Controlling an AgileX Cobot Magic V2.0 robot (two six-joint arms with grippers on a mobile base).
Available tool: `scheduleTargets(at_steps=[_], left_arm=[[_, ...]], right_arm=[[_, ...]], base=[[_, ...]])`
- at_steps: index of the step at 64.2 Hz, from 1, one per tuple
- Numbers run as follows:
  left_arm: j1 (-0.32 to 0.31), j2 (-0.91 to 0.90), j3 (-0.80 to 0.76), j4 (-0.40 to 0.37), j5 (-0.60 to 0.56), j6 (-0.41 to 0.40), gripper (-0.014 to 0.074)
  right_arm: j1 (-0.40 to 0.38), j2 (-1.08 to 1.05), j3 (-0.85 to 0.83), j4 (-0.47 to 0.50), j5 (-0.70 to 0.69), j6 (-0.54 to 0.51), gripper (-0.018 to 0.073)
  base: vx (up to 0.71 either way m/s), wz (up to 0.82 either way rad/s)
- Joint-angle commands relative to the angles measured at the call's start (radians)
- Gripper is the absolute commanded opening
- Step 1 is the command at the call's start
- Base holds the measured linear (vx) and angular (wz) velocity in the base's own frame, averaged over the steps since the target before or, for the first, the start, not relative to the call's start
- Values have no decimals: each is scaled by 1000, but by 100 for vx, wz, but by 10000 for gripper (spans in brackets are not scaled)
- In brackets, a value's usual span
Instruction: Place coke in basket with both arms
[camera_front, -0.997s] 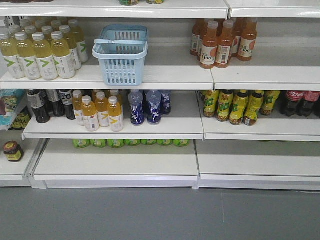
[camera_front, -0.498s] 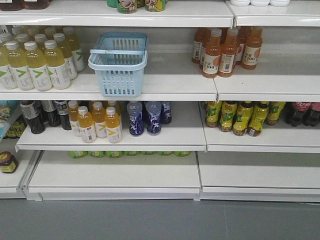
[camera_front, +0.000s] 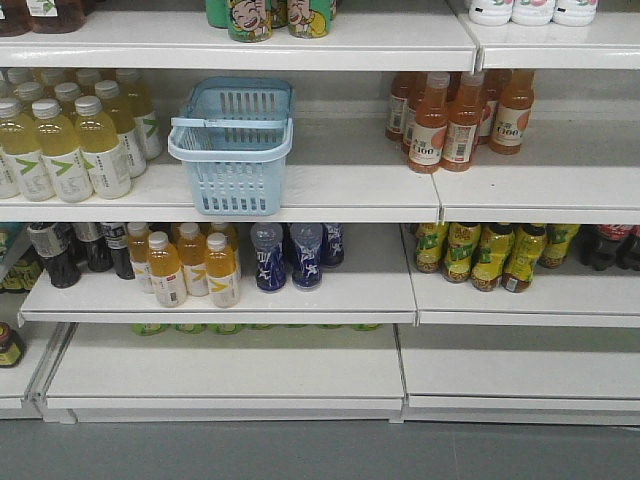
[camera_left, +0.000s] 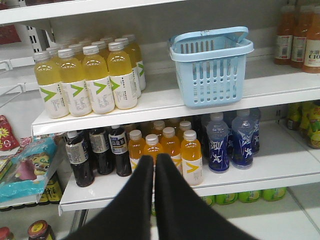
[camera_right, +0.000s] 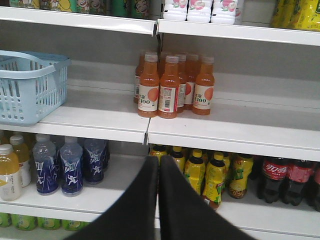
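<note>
front view: the basket (camera_front: 235, 185) stands upright on the white shelf (camera_front: 350, 190). it sits between a block of pale yellow bottles (camera_front: 65, 150) to its left and a cluster of orange juice bottles (camera_front: 450, 120) well apart to its right. one loop handle lies folded across its front rim. on the shelf below, from left to right, i see dark bottles with pale labels (camera_front: 70, 250), small orange-yellow bottles (camera_front: 185, 265), blue bottles (camera_front: 288, 255) and, past the shelf joint, yellow-green bottles (camera_front: 490, 255). dark cola plastic bottles with red labels (camera_front: 610, 245) stand at the far right edge.

left wrist view: the left gripper (camera_left: 154, 159) fills the lower middle, its two black fingers pressed together with nothing between them. it points toward the small orange-yellow bottles (camera_left: 165, 147) on the lower shelf. the basket (camera_left: 215, 82) is up and to the right of it, and the pale yellow bottles (camera_left: 85, 80) are up and to the left.

right wrist view: the right gripper (camera_right: 158, 161) is likewise closed on nothing, its fingers meeting at the tips. it sits below the orange juice bottles (camera_right: 170, 85) and just in front of the yellow-green bottles (camera_right: 210, 175). the basket (camera_right: 25, 95) shows at the left edge, and the dark cola plastic bottles with red labels (camera_right: 285, 177) at the lower right.

the coke is at the right of the lower shelf.
</note>
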Motion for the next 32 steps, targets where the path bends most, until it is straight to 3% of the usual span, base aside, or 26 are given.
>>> scheduleTargets(at_steps=[1, 32], left_arm=[[-2, -19, -1, 0, -73, -4, -6], [-2, -19, -1, 0, -73, -4, -6]], right_arm=[[-3, -18, 11, -6, -77, -4, -9], [-3, -18, 11, -6, -77, -4, -9]], base=[[10, 0], [9, -1]])
